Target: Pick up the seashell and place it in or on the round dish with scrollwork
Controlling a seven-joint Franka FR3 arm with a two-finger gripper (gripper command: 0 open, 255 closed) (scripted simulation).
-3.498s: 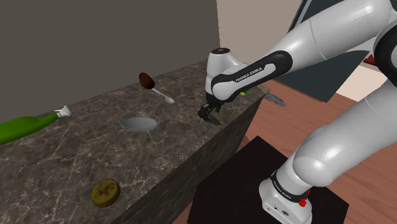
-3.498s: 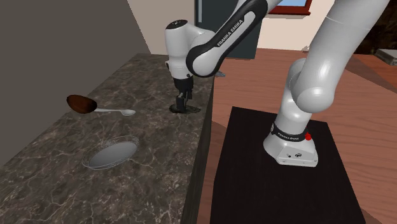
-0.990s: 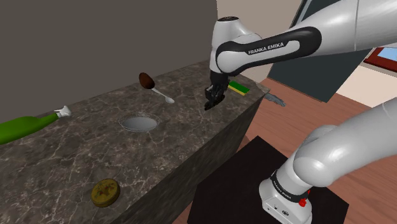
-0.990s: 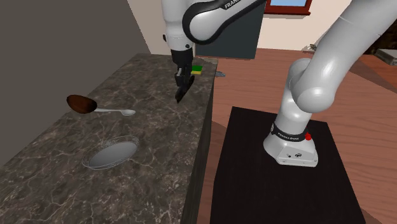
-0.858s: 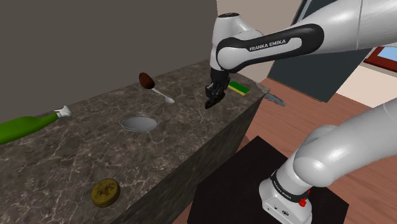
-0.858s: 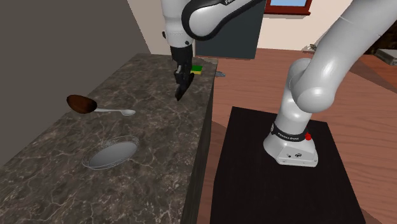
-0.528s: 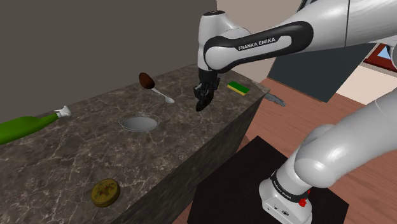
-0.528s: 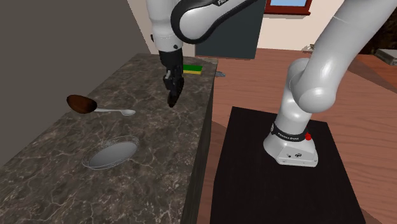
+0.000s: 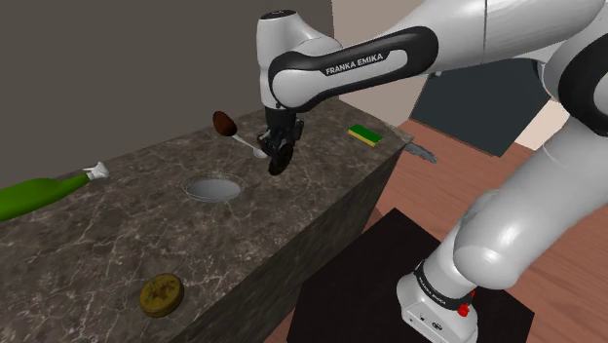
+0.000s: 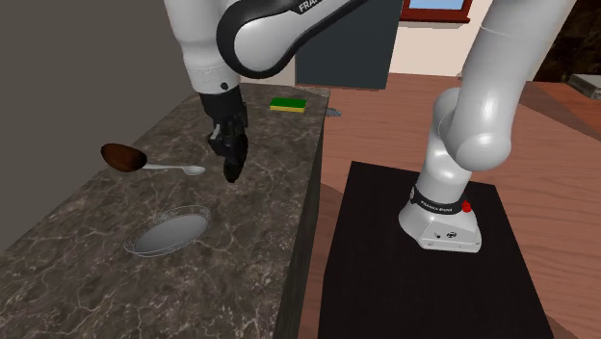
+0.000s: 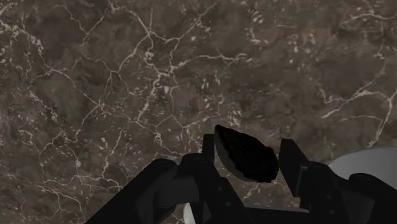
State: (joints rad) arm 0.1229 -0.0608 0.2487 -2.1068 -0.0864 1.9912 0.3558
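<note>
- While the gripper (image 9: 278,163) hangs over the dark, veined counter (image 9: 107,248) at the middle of the shoulder view, we see it clenched on the shell (image 11: 247,154), a rough, nearly black piece.
- In the wrist view we find the shell clasped between the two black fingers (image 11: 294,164), with the counter's marbling beyond it and apart from it.
- We make out the dish (image 9: 212,188), round, shallow and pale grey, left of centre in the shoulder view. It sits on the counter to the lower left of the gripper and near it, and the shell is held up apart from it.
- In the second exterior view we place the gripper (image 10: 231,171) left of centre and the dish (image 10: 169,232) at the lower left, below it.
- We see a spoon (image 9: 237,134) with a brown bowl lying to the upper left of the gripper in the shoulder view. In the second exterior view the spoon (image 10: 144,162) lies at the left, its pale handle pointing toward the fingers.
- We note a green bottle (image 9: 39,193) lying at the shoulder view's left edge, a golden disc (image 9: 161,293) at its lower left, and a green-and-yellow sponge (image 9: 366,134) right of centre, near the counter's end.
- We follow the white arm (image 9: 361,63) in from the upper right, its base on the black stand (image 9: 361,278) at the lower right.
</note>
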